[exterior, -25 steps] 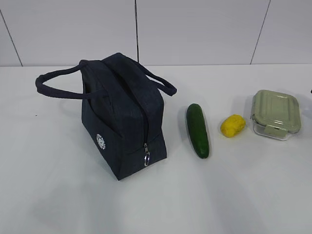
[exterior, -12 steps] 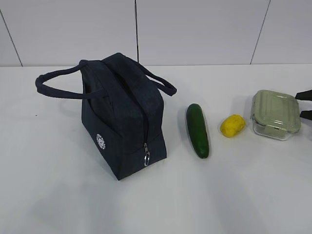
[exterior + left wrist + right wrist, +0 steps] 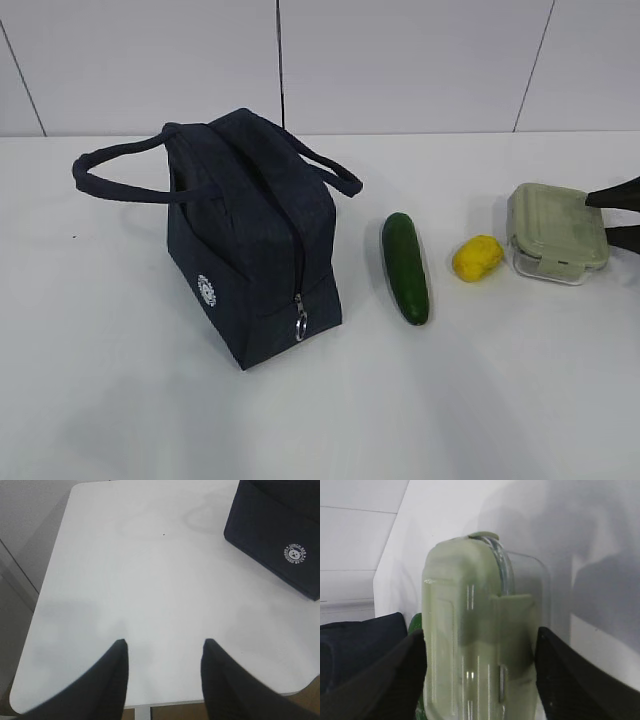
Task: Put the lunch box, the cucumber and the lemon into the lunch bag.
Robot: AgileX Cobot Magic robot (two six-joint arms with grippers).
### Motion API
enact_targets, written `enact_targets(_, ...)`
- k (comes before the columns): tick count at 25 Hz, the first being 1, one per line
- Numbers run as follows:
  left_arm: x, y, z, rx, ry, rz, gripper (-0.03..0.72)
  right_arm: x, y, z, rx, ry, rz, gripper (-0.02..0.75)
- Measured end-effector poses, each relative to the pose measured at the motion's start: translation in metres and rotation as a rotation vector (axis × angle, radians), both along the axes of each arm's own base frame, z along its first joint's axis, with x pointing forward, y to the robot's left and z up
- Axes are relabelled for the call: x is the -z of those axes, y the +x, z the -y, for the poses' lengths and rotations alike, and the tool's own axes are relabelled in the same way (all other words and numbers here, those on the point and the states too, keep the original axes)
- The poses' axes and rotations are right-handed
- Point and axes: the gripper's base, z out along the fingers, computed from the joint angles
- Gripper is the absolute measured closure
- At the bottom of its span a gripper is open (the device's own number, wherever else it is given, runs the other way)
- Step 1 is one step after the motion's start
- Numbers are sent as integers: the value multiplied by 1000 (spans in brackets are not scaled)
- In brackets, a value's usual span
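Note:
The lunch box [image 3: 555, 228], clear with a sage-green lid, sits at the right and fills the right wrist view [image 3: 470, 605]. My right gripper [image 3: 598, 216] reaches in from the right edge. It is open [image 3: 480, 632], one finger close against each side of the box. Left of the box lie the yellow lemon [image 3: 477, 257] and the dark green cucumber [image 3: 405, 267]. The navy lunch bag [image 3: 250, 230] stands at the left, unzipped on the side I see. My left gripper [image 3: 164, 642] hangs open over bare table, well short of the bag [image 3: 270, 525].
The white table [image 3: 120, 400] runs back to a pale panelled wall. The left wrist view shows the table's near edge [image 3: 150, 704] and left edge, with floor beyond. The bag's two loop handles [image 3: 120, 185] stick out sideways.
The right gripper came in from the right edge and now straddles the lunch box. The box has shifted slightly left and tilted. Bag, cucumber and lemon have not moved.

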Motion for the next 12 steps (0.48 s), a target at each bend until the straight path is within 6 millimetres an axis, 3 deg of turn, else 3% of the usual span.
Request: enact_targets(12,0,0,0,0,0,0,347,2,0,-6,-34,-16,-10,232)
